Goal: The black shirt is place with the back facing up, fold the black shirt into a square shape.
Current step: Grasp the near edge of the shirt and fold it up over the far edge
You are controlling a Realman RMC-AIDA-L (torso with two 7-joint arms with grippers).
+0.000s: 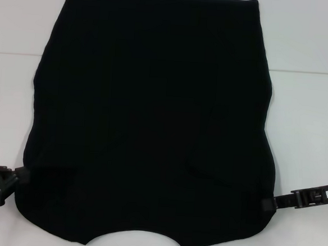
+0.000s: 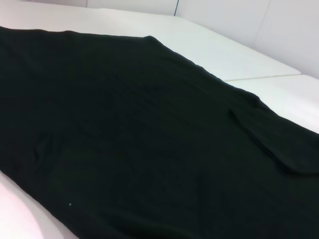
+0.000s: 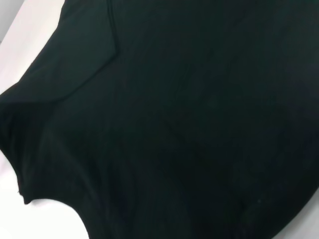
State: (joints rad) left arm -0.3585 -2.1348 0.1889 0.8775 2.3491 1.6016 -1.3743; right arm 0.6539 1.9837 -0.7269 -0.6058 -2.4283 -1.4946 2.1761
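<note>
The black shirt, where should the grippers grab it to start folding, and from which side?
Probably the black shirt at its two near shoulder edges, each gripper coming in from its own side. It lies flat, sleeves folded in, and the left gripper and right gripper sit at those edges.

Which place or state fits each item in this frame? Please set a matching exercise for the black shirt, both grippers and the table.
Items:
1. large matte black cloth shirt
2. left gripper
3. right gripper
4. white table

Descriptions:
A. at the shirt's near right edge
B. spread flat, plain side up
C. bare on both sides of the shirt
D. at the shirt's near left edge

Pairs: 1-B, 2-D, 3-A, 4-C
</note>
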